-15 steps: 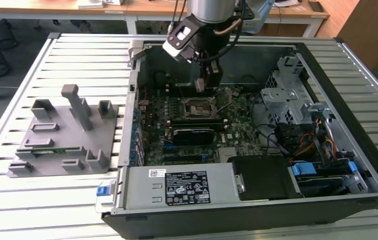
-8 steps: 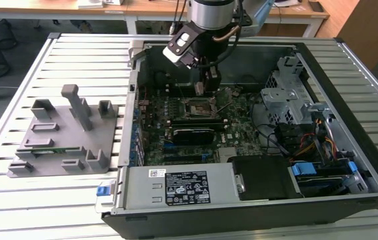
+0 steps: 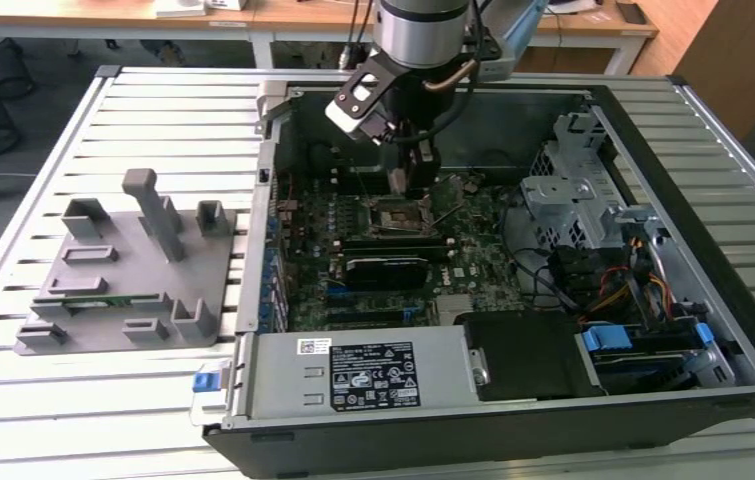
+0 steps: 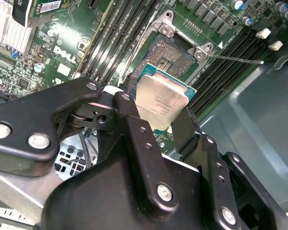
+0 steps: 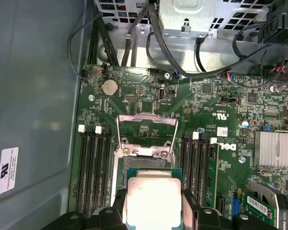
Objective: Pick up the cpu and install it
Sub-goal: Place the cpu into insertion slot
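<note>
Second wrist view: my claw [image 4: 156,128] grips the cpu [image 4: 162,98].
It hangs near the open socket [image 4: 169,50] on the board [image 4: 48,64].

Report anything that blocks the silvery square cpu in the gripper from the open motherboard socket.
Nothing visible does. The silvery square cpu, clamped in the black gripper, hangs over the bare socket; the metal retention frame is swung open.

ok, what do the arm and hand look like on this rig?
Arm: silver-grey metal cylinder, with cables looping at the wrist. Hand: matte black, built of angular linkage bars joined by silver screws, ending in two flat black fingers.
</note>
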